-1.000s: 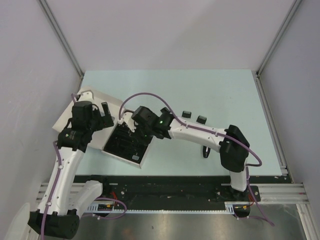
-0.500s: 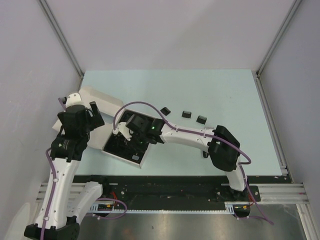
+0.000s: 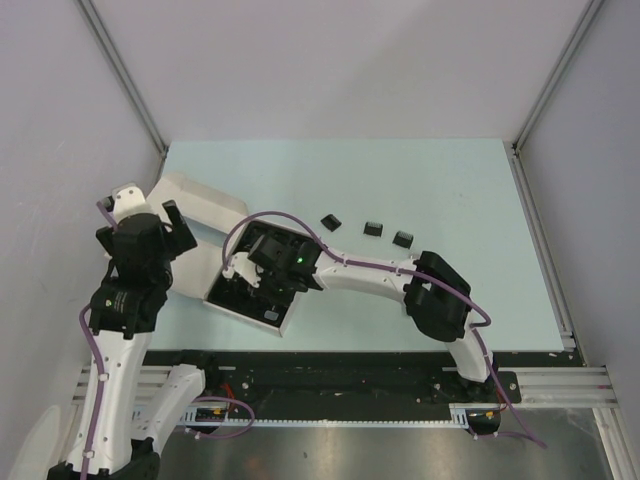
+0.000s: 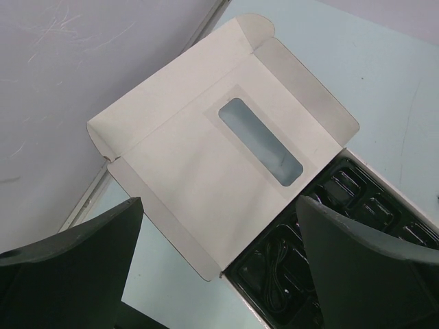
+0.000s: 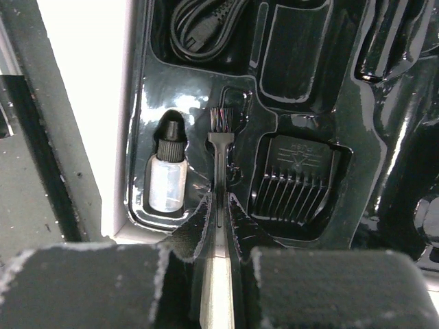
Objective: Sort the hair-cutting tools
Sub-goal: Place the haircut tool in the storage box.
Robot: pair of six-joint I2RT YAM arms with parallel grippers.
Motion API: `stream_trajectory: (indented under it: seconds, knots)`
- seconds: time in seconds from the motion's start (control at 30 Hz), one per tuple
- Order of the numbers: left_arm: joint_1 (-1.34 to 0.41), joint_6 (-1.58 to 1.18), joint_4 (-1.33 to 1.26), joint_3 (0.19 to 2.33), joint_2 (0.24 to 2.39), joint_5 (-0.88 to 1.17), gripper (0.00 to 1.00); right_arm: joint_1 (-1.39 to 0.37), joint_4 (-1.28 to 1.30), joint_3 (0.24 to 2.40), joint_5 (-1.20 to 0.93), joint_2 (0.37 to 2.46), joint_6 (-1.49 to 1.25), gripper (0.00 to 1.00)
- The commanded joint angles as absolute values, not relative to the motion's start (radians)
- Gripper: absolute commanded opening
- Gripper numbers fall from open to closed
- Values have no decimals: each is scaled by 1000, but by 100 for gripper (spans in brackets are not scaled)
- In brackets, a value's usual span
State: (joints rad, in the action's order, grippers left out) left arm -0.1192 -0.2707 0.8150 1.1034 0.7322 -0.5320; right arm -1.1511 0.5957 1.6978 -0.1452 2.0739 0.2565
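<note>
1. The tiny brush point(image 5: 218, 147) is held just over its narrow slot in the black tray point(image 5: 384, 137). Its bristles point to 12 o'clock, and its handle runs down to 6 o'clock into my right gripper point(image 5: 218, 209).
2. The comb guard point(image 5: 298, 185), in the pocket at 3 o'clock of the brush, carries a raised mark near its top edge (too blurred for me to read).
3. A small clear bottle point(image 5: 168, 179) with a black cap lies at 9 o'clock of the brush. The coiled cable point(image 5: 206, 27) sits in its own pocket at 12 o'clock.
4. My right gripper is pinched narrow, one finger touching each side of the brush handle.
5. My left gripper point(image 4: 219, 205) is spread wide and holds nothing. It hangs above the white box lid point(image 4: 185, 164) with its clear window, which lies at 10 o'clock of the tray.
6. A row of loose comb guards point(image 3: 373, 229) lies on the table point(image 3: 450, 180) at 2 o'clock of the tray, well apart from both my grippers.
</note>
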Motion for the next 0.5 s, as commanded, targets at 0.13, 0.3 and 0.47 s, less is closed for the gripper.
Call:
stream_trajectory:
  seconds: [0.13, 0.3, 0.47]
  knots:
    - [-107, -282, 815, 1126, 738, -543, 100, -1146, 558, 1744, -138, 2105, 284, 8]
    - [-107, -282, 813, 1121, 739, -540, 100, -1151, 551, 1743, -141, 2115, 258, 8]
    - [-107, -281, 813, 1118, 742, -534, 100, -1146, 561, 1744, -127, 2117, 213, 9]
